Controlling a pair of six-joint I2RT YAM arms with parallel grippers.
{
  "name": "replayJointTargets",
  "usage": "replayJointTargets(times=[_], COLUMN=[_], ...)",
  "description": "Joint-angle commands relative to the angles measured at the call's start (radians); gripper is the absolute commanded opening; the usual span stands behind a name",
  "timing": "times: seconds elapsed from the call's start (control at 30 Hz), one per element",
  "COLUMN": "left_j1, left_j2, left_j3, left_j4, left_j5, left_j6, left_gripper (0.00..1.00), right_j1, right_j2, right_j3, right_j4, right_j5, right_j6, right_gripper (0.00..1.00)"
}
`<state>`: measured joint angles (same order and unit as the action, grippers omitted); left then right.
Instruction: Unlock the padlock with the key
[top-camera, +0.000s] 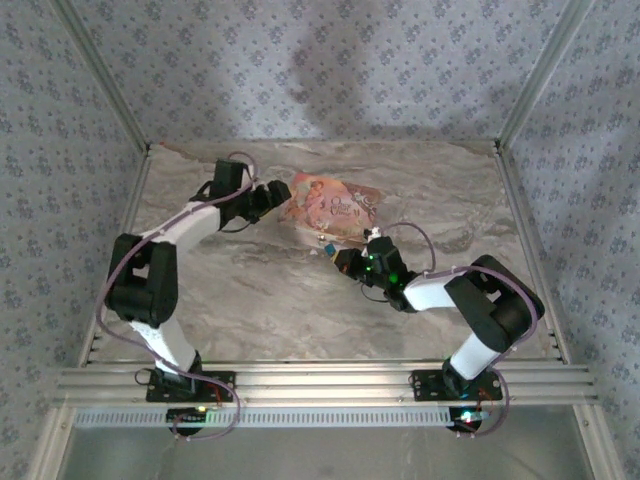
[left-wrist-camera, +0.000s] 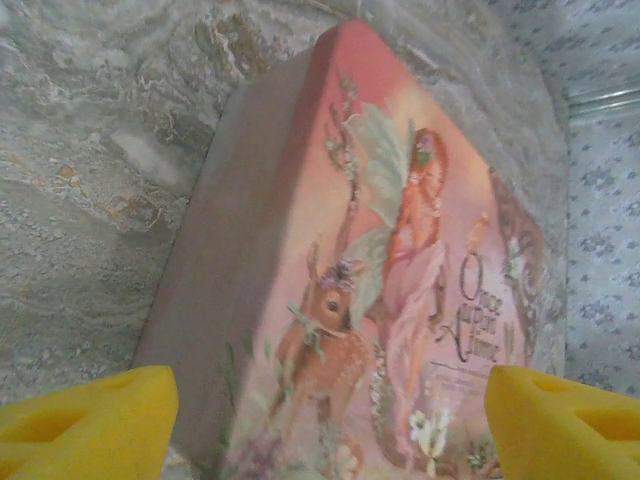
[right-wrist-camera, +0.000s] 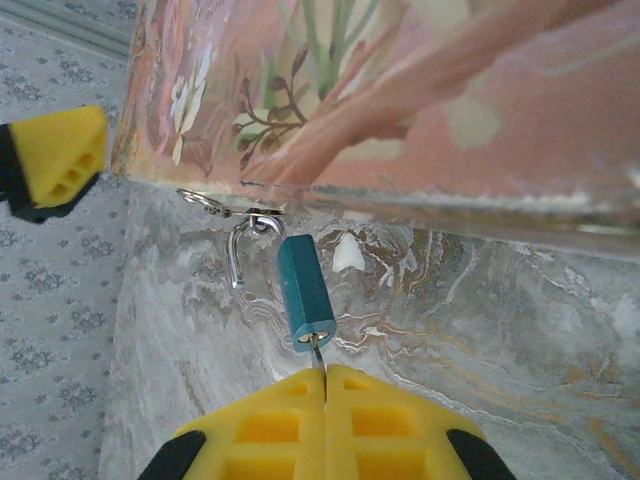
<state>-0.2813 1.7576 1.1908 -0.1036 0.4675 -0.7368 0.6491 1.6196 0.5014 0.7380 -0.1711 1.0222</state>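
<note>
padlock (right-wrist-camera: 304, 290) just beyond right jaws, these clamped on its key (right-wrist-camera: 317, 355) (shackle (right-wrist-camera: 236, 262) open), left jaws wide

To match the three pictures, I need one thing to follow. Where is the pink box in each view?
Top external: box beyond the centre of the table.
Left wrist: box in the centre, above the yellow fingers.
Right wrist: box across the top; padlock with key below its edge.
Shared landmark: the marbled table.
</note>
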Motion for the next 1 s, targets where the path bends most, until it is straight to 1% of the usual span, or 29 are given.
replayJointTargets(times=[0.0, 0.1, 0.23, 0.47, 0.57, 0.7, 0.87, 0.97], left_j1=[-0.002, -0.008, -0.017, -0.021, -0.024, -0.03, -0.042, -0.051], left_j2=[0.044, 0.082, 0.098, 0.083, 0.07, 0.044, -0.004, -0.05], left_j3=[0.048, 0.046, 0.02, -0.045, -0.08, -0.136, -0.205, -0.262], left_j4=[-0.021, -0.013, 0.006, 0.036, 0.046, 0.065, 0.074, 0.085], left_j5=[0.053, 0.074, 0.09, 0.096, 0.094, 0.084, 0.059, 0.032], left_j6=[0.054, 0.051, 0.038, 0.027, 0.022, 0.005, -0.02, -0.045], left_gripper=[0.8, 0.78, 0.75, 0.71, 0.69, 0.67, 0.66, 0.66], right_j1=[-0.005, -0.005, -0.006, -0.024, -0.055, -0.128, -0.2, -0.227], right_j2=[0.009, 0.001, -0.028, -0.134, -0.166, -0.17, -0.111, -0.072], right_j3=[-0.011, -0.012, -0.017, 0.013, 0.029, 0.041, 0.118, 0.154], right_j4=[0.017, 0.002, -0.044, -0.223, -0.246, -0.223, -0.232, -0.225], right_j5=[-0.005, -0.005, 0.002, -0.002, -0.05, -0.14, -0.282, -0.323], right_j6=[-0.001, -0.016, -0.051, -0.254, -0.353, -0.443, -0.556, -0.625], right_gripper=[0.07, 0.15, 0.22, 0.35, 0.42, 0.5, 0.52, 0.53])
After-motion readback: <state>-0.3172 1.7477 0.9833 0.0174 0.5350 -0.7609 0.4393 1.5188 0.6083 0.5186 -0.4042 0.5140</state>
